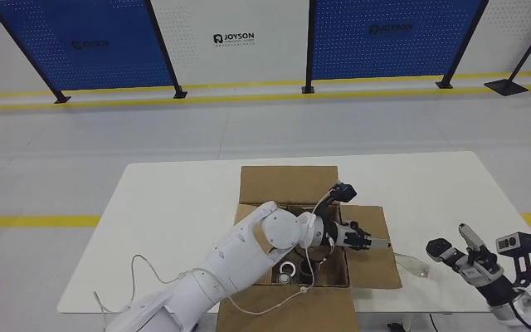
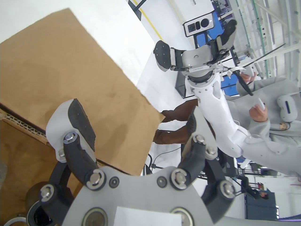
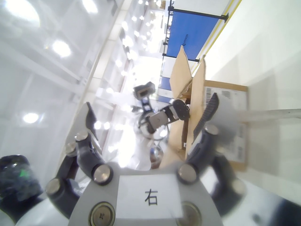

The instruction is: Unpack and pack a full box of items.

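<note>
With left gripper (image 1: 372, 241) spread empty above the right flap of the box (image 1: 286, 184), nearer than the also-spread right gripper (image 1: 452, 241), probably calls for drawing back down to round items (image 1: 288, 272) inside.

The left claw (image 1: 377, 244) hangs over the right flap (image 1: 375, 271) of the box (image 1: 282, 184), which sits in the middle of the table (image 1: 166, 207). Behind this claw, down inside the box and under its arm, lies a roll (image 1: 287, 273). Ahead of the claw, just past the flap's outer edge, a plastic piece (image 1: 412, 264) lies on the table, between it and the right claw (image 1: 455, 245), which stands apart from the box near the table's right front corner.
</note>
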Robot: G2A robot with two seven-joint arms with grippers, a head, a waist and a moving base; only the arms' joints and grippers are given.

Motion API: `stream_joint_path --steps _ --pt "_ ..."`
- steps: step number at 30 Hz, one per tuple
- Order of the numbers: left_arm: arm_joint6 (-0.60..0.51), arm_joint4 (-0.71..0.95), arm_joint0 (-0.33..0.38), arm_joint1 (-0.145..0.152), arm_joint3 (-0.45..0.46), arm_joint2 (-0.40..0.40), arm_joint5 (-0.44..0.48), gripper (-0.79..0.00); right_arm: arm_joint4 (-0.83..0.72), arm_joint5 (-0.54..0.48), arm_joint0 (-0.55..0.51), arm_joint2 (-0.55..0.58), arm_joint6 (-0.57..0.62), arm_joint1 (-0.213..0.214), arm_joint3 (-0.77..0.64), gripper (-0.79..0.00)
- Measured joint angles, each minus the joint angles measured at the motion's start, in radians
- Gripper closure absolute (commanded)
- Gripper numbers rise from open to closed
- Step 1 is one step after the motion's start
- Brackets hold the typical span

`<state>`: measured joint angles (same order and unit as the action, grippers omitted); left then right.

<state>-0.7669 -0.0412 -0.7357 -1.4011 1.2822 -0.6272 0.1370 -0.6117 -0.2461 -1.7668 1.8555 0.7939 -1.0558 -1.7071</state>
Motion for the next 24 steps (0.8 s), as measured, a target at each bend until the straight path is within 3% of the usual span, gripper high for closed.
stream_joint_path --steps 6,12,19,24 --pt "0.012 0.003 0.029 -0.028 -0.059 0.03 0.014 -0.785 0.0 0.013 0.004 0.053 0.017 0.005 -0.001 -0.785" --pt "0.039 -0.013 0.032 -0.023 -0.077 -0.015 0.0 -0.785 -0.014 0.017 0.026 0.041 0.04 0.004 -0.021 -0.785" --pt "0.035 -0.087 -0.001 0.016 0.025 -0.123 -0.044 -0.785 -0.016 0.023 0.078 0.005 0.071 0.004 -0.024 -0.785" --pt "0.014 -0.26 -0.085 0.072 0.167 -0.243 -0.114 -0.785 -0.017 0.023 0.117 -0.033 0.113 0.004 -0.027 -0.785"
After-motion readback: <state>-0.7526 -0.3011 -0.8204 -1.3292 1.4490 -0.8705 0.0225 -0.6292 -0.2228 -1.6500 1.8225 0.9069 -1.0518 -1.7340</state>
